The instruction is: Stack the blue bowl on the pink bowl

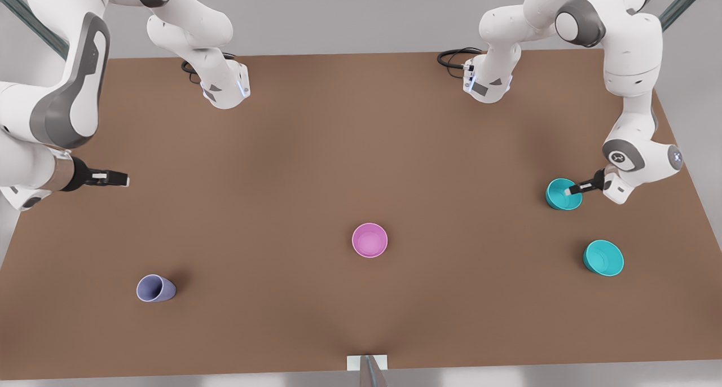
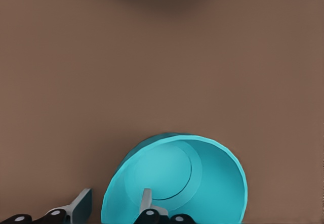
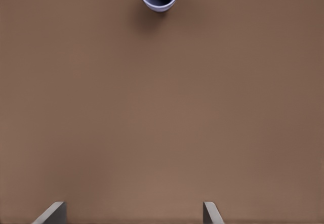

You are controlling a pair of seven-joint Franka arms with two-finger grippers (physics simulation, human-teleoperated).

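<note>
Jaws of the left gripper straddled the blue bowl's rim, open, ready to pinch; the right gripper waited, jaws spread.

blue bowl right of pink bowl
</note>
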